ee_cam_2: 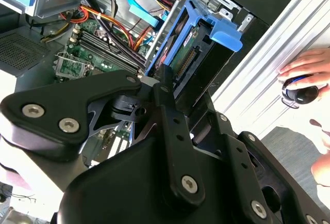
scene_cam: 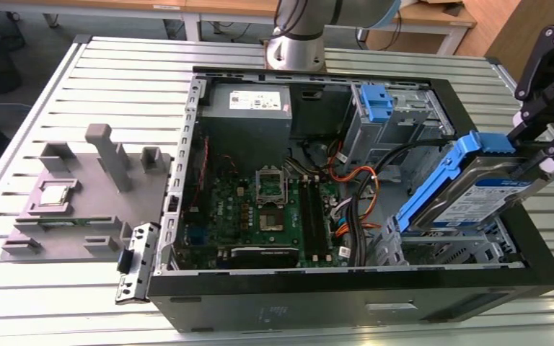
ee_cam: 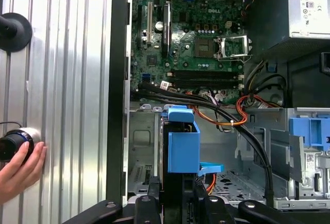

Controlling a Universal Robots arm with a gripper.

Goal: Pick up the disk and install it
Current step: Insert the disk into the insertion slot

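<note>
Near the tabletop's (scene_cam: 133,65) edge on the exterior view's left stands a grey rack (scene_cam: 84,194). Mid-table lies the open computer case (scene_cam: 354,292), its circuit board (scene_cam: 267,209) bare. At the case's corner on the exterior view's right, the claw (scene_cam: 544,160) pinches the disk (scene_cam: 479,198) by its upper end. The disk hangs tilted, its lower end dipping into the metal drive cage (scene_cam: 441,252). The pick-up looks done, but the disk is not yet seated flat in the cage.
</note>
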